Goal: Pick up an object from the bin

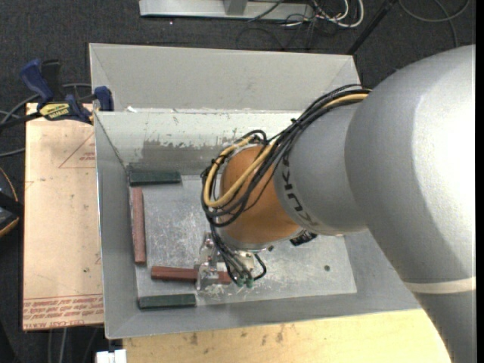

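the pincer (214, 273) sat low in the grey metal bin (321, 274), down at the floor near the front wall, under the arm's orange cover (249, 195) and its loop of yellow and black cables (227, 163). whether it was released or clenched could not be told, since the cover and wiring above hid most of it. it stood at the right end of a short reddish-brown bar (172, 274), which lay flat on the bin floor and stretched away to the pincer's left in the view; the two looked to be touching, but whether the bar was grasped could not be told. just below and left of the pincer, along the front wall, lay a dark green bar (166, 302), roughly parallel to the reddish-brown one and apart from it. further left and upward from the pincer, another reddish-brown bar (139, 225) ran beside the left wall. well above and left of the pincer, near the back wall, lay a second dark green bar (154, 177).
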{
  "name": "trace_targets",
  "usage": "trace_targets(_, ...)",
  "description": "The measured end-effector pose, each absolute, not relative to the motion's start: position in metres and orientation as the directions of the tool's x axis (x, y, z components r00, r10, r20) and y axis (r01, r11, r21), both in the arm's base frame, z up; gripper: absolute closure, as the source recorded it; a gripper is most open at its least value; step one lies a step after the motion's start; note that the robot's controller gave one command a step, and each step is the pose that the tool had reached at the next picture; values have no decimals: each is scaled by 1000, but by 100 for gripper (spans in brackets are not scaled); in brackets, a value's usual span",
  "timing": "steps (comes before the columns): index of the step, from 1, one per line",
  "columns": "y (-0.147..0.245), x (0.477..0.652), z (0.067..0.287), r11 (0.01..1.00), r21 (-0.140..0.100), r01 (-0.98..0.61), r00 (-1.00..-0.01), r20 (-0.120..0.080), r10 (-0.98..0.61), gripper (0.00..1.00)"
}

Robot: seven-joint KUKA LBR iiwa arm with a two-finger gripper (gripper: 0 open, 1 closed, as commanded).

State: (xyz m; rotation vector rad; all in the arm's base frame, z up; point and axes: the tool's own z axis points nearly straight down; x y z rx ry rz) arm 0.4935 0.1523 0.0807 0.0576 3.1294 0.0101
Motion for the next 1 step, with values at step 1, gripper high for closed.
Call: trace_targets(1, 159, 495, 215, 999, 1, 47, -999, 0, 47, 100)
